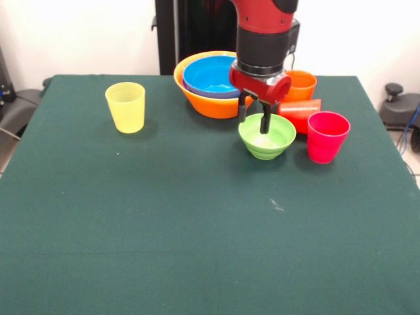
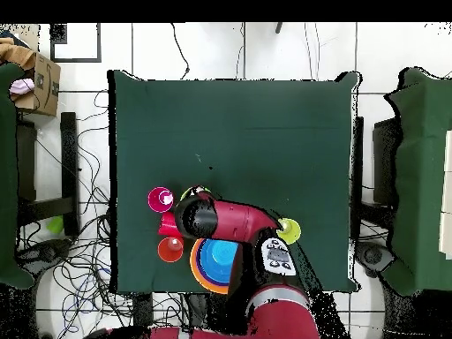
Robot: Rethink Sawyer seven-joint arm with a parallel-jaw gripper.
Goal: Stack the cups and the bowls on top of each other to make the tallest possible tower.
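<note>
The red and black arm (image 1: 266, 39) comes down over the far right part of the green desk (image 1: 197, 216), its gripper (image 1: 254, 121) lowered into the small green bowl (image 1: 282, 139). The 2 dark fingers (image 1: 265, 122) stand fully open; 1 sits at the bowl's left rim and the other reaches inside, and neither can be seen pressing on the bowl.

Just right of the green bowl stands the pink cup (image 1: 327, 136), upright with its mouth up. Behind these 2, a red cup (image 1: 302, 113) lies on its side, and the orange cup (image 1: 300, 84) stands upright behind that, partly hidden by the arm. To the left of the arm, at the desk's far edge, a blue bowl (image 1: 209, 75) is nested in the large yellow-orange bowl (image 1: 207, 104). The yellow cup (image 1: 125, 106) stands alone, upright, well apart from the rest on the left.

From overhead the arm (image 2: 231, 220) covers most of the green bowl (image 2: 188, 192), leaving only a sliver; the pink cup (image 2: 160, 199), orange cup (image 2: 169, 249), blue bowl (image 2: 219, 256) and yellow cup (image 2: 289, 231) show around it.
</note>
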